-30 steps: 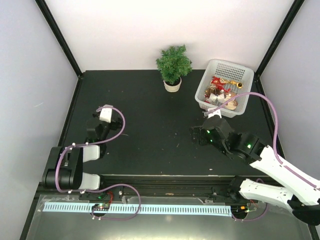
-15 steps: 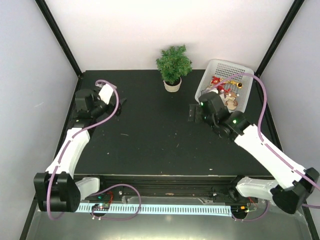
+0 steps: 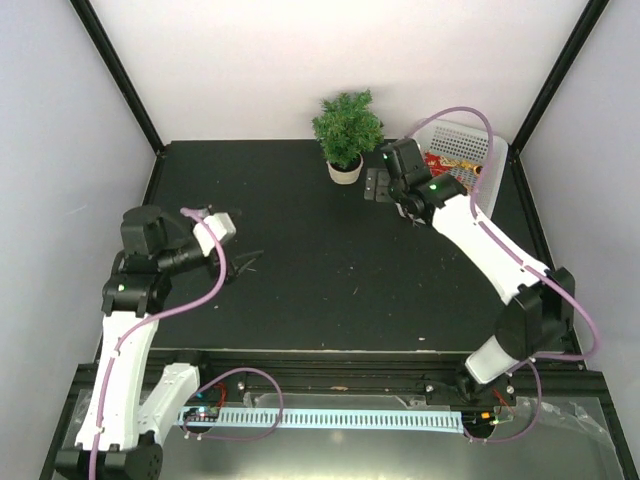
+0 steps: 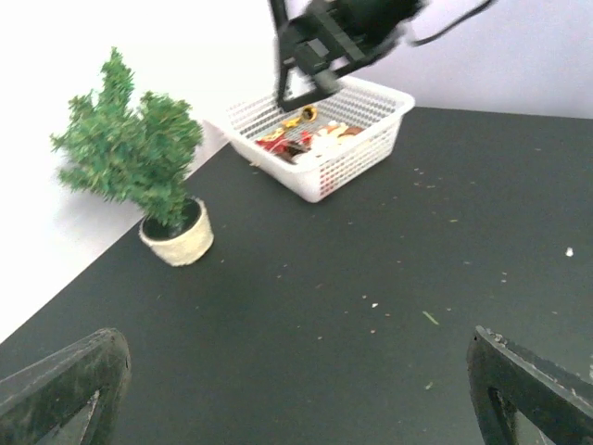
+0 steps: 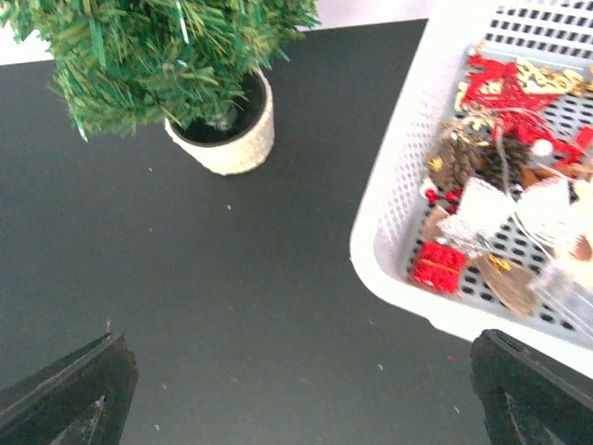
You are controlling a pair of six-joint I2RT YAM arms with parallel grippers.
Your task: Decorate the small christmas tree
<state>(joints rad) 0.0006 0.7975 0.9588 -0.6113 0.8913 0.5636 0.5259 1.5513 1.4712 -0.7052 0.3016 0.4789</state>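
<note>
Right wrist view shows the right gripper (image 5: 306, 380), jaws wide apart, over the black worktop (image 5: 185, 306) between the small bushy dark-green christmas tree (image 5: 157, 56) and a white plastic lattice basket (image 5: 394, 209), while the left gripper (image 4: 296, 371) has its jaws apart too.

A white basket (image 5: 397, 190) of ornaments (image 5: 438, 266) sits on the black table (image 5: 232, 315).

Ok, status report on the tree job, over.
Left claw open, empty. Right claw open, empty, between small christmas tree and basket. Tree upright, undecorated. Nothing blocking it.
</note>
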